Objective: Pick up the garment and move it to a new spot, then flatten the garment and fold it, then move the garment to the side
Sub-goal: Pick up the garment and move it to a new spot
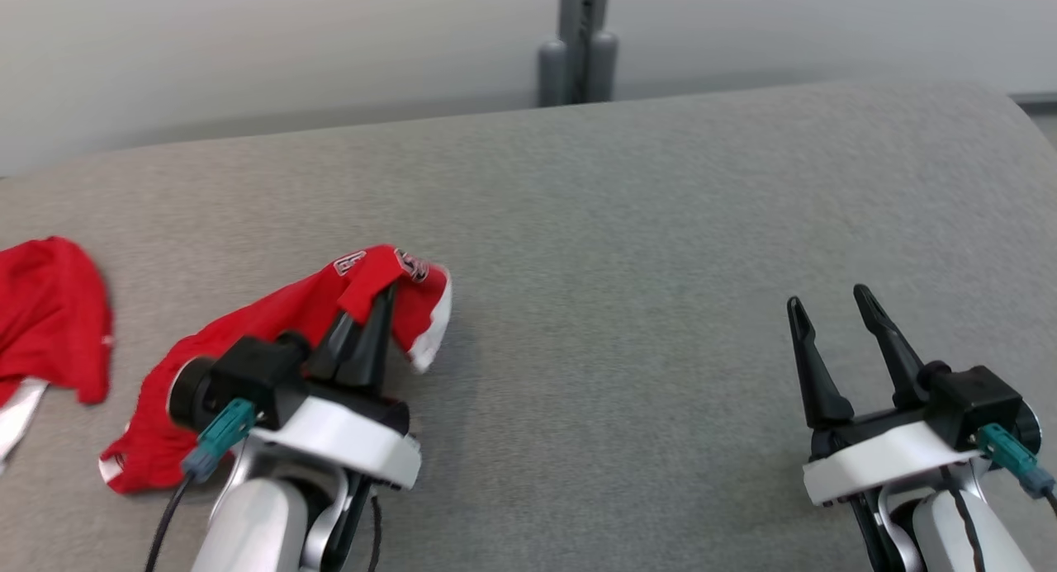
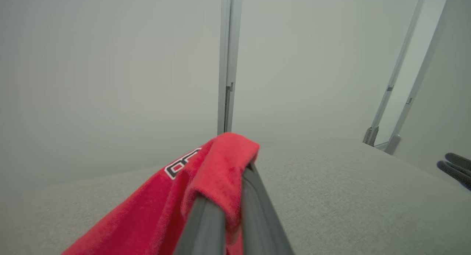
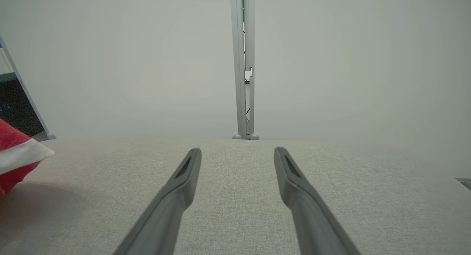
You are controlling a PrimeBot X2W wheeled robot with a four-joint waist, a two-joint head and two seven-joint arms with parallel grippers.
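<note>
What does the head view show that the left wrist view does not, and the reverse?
Head view: another red cloth at the far left, and the white hem of the garment. Left wrist view: two slanted bars beyond the table. Both: the left gripper shut on the garment, the open right gripper, the post.

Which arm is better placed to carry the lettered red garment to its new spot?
Left. The left gripper is shut on a fold of the red garment; the right gripper is open over bare grey surface, apart from the cloth.
</note>
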